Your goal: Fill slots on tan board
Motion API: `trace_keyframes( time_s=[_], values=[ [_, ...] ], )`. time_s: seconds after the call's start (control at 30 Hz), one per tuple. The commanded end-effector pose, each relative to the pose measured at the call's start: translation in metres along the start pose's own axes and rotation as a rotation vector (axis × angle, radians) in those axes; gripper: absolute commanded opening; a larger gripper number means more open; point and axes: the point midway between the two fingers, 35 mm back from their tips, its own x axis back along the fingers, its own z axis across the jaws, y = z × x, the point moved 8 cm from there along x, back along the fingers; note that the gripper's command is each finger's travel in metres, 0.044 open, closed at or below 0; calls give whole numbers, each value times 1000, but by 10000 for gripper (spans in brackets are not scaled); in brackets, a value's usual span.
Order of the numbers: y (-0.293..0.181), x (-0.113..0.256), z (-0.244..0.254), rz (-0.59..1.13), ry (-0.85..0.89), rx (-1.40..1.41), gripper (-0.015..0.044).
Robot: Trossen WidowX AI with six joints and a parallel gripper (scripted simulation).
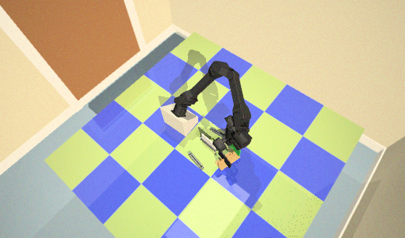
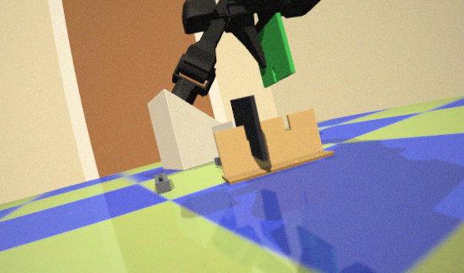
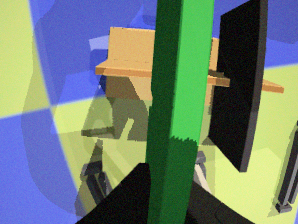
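Floor: lime-and-blue checkered squares (image 1: 173, 181) (image 2: 364, 187) (image 3: 15, 60), with cream walls (image 1: 281, 36) (image 2: 377, 42) behind and a brown door-like panel (image 1: 75, 43) (image 2: 127, 83) in the top and exterior views, neither visible from the wrist
Gripper: the black parallel-jaw gripper (image 1: 234, 146) (image 2: 268, 62) (image 3: 153, 173) is pinching the green board, its fingers pressed against the two faces
Green board: the green notched board (image 1: 236, 149) (image 2: 281, 50) (image 3: 192, 75) hangs upright in the air; the exterior view alone shows its notch, on the lower edge, and the gap between it and the tan board
Tan board: the slotted tan board (image 1: 221, 165) (image 2: 235, 150) (image 3: 130, 45) stands on its flat foot; the exterior view shows an open slot (image 2: 286, 122) in its top edge, which I can't make out from the top or wrist
Black board: the black board (image 1: 224, 158) (image 2: 249, 121) (image 3: 237, 90) stands crosswise in the tan board, apart from the green one
Pale board: the off-white board (image 1: 208, 142) (image 2: 224, 126) (image 3: 201, 177) stands near the tan board; the exterior view leaves only its upper part showing behind it
Holders: two slim gray holders (image 1: 196, 160) (image 2: 163, 184) (image 3: 288, 180) show without boards from the top and wrist, on opposite sides of the pale board
Arm base: the top view looks into the cream open box (image 1: 187, 127) (image 2: 190, 133) around the arm's foot, while the exterior view shows its outer walls
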Motion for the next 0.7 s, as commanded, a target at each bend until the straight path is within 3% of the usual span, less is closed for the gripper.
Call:
trace_keyframes(
  time_s=[0.0, 0.33, 0.67],
  values=[
    [5, -3, -4, 6, -4, -20, 0],
    [5, -28, -4, 6, -3, -20, 0],
    [5, -30, -4, 6, -3, -20, 0]
  ],
)
